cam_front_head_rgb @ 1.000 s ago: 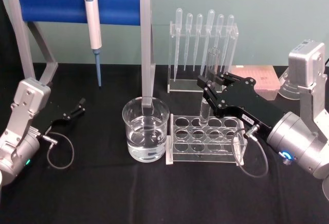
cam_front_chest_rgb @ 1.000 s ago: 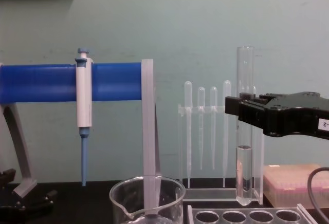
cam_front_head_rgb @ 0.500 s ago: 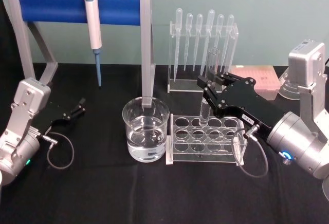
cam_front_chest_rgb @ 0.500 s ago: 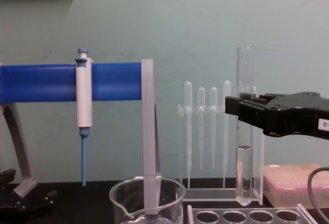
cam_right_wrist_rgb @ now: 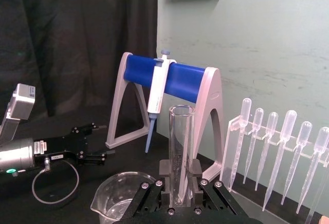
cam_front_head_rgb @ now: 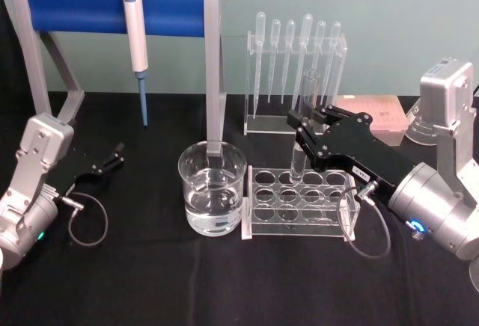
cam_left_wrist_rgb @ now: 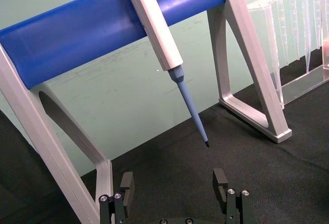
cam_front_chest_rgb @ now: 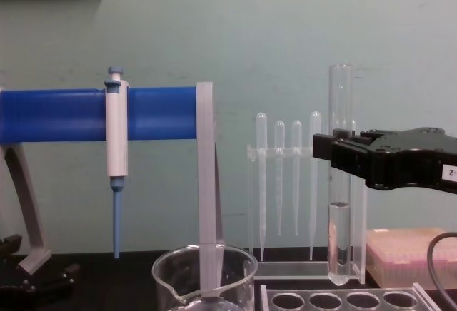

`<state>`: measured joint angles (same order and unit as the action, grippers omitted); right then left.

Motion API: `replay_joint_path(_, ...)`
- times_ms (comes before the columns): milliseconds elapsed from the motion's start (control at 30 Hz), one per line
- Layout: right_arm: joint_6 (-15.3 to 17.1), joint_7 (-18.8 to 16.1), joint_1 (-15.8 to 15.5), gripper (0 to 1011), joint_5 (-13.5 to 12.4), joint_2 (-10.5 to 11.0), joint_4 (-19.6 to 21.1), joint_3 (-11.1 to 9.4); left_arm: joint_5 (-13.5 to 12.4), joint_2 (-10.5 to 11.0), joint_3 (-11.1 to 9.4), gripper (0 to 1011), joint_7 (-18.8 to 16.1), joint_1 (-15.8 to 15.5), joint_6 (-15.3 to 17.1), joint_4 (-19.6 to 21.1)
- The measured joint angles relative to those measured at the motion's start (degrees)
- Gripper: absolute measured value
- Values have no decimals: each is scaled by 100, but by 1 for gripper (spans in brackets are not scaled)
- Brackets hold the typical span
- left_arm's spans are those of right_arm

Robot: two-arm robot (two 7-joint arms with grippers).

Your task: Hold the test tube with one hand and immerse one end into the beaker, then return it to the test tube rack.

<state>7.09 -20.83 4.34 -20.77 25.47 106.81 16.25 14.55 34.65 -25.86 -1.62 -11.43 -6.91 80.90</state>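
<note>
The robot's right black flat-jawed gripper [cam_front_chest_rgb: 334,155] clamps a long clear glass test tube [cam_front_chest_rgb: 340,240] around its middle. It holds the tube upright, with the rounded bottom hanging just above the back row of a clear acrylic test tube rack [cam_front_head_rgb: 296,218] on the black-draped table [cam_front_head_rgb: 187,281]. A little clear liquid sits in the tube's lower part. The wide clear glass beaker [cam_front_head_rgb: 212,188], partly filled, stands just beside the rack on the robot's left. The left gripper [cam_left_wrist_rgb: 174,183] lies parked with its jaws apart on the table's left side, near a grey-legged stand with a blue bar [cam_front_head_rgb: 82,6] that carries a white-and-blue pipette [cam_front_head_rgb: 137,34]. Thin frosted plastic pipettes [cam_front_head_rgb: 296,42] hang in their own clear holder behind the rack.

The risks from here look like matters of clearance and grip. The tube's bottom rides low, so a sideways carry toward the beaker without a lift could knock glass against the beaker's rolled rim or the rack's top plate. A descent off-centre from a rack hole could jam the tube and push it up through the jaws. Smooth glass between flat jaws may also slide or tilt, spilling the liquid. The right arm's cable loop [cam_front_head_rgb: 361,225] hangs close to the rack's end and could drag it.
</note>
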Motion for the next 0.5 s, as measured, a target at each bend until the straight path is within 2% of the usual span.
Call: replay_joint_path(500, 0, 0, 0, 228, 0, 0, 0, 0, 0, 0, 0, 1000, 0, 0, 0, 0)
